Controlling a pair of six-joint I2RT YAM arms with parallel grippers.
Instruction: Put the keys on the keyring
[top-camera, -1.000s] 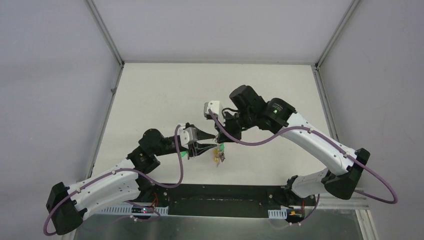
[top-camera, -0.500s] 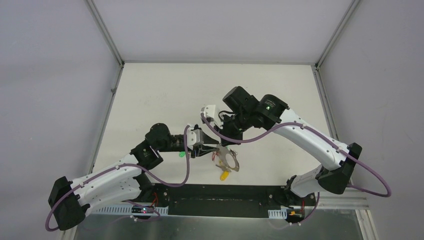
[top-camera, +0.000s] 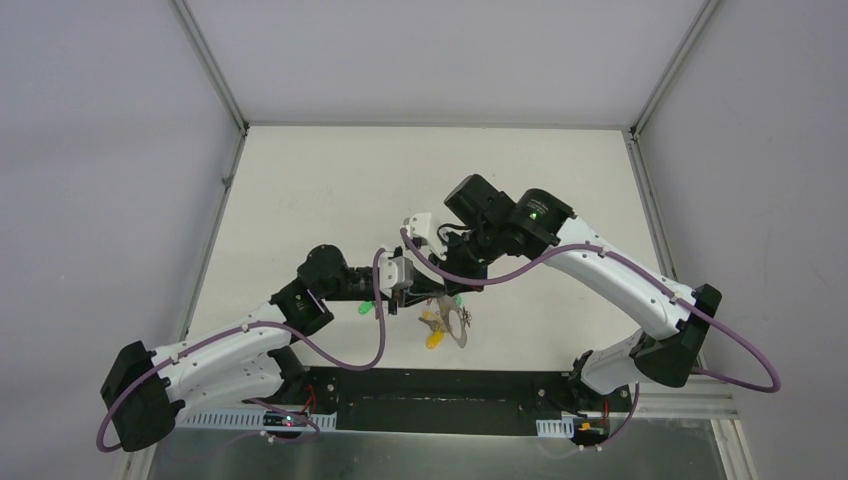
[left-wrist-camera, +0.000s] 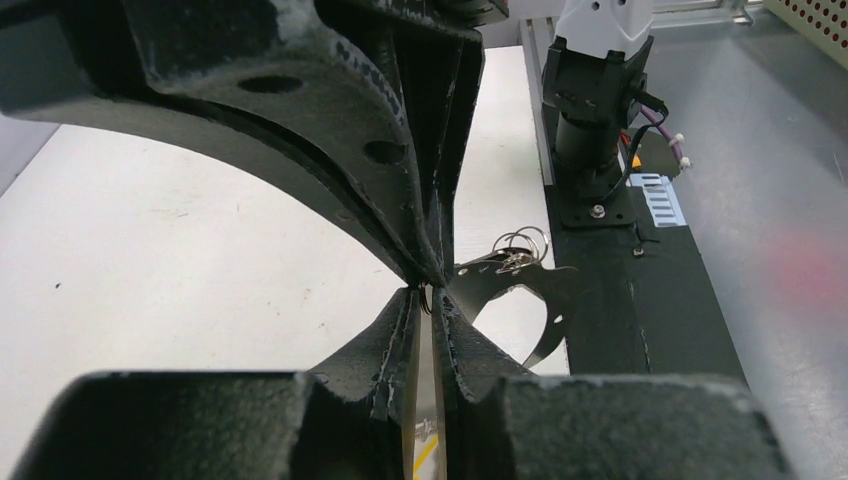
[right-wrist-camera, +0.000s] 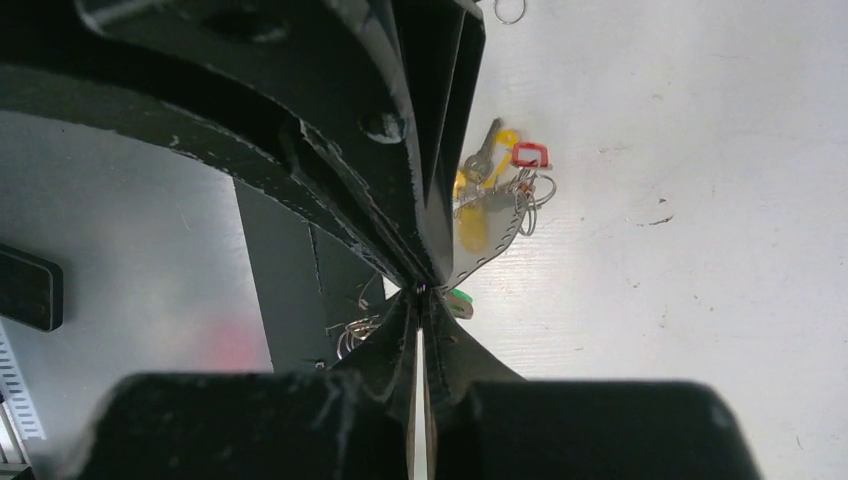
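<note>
The keyring (top-camera: 452, 322) hangs just under the two gripper tips, above the table's near middle, strung with red, yellow and green-capped keys. It shows as a grey curved band in the left wrist view (left-wrist-camera: 520, 290) and in the right wrist view (right-wrist-camera: 490, 215). My left gripper (top-camera: 418, 292) and right gripper (top-camera: 440, 283) meet tip to tip. The left gripper (left-wrist-camera: 428, 292) is shut on a thin wire of the ring. The right gripper (right-wrist-camera: 420, 290) is shut at the same spot. A green-capped key (top-camera: 364, 308) lies on the table under the left wrist. The black-capped key is out of view.
A black mounting strip (top-camera: 450, 385) runs along the near edge, with the right arm's base (left-wrist-camera: 600, 100) on it. A small loose ring (right-wrist-camera: 510, 10) lies on the table. Walls and frame posts close in the table's sides.
The left arm has pushed right toward the right gripper. The keyring swung out wide half a second ago and now hangs closer under the tips. The right arm shifted slightly left.
</note>
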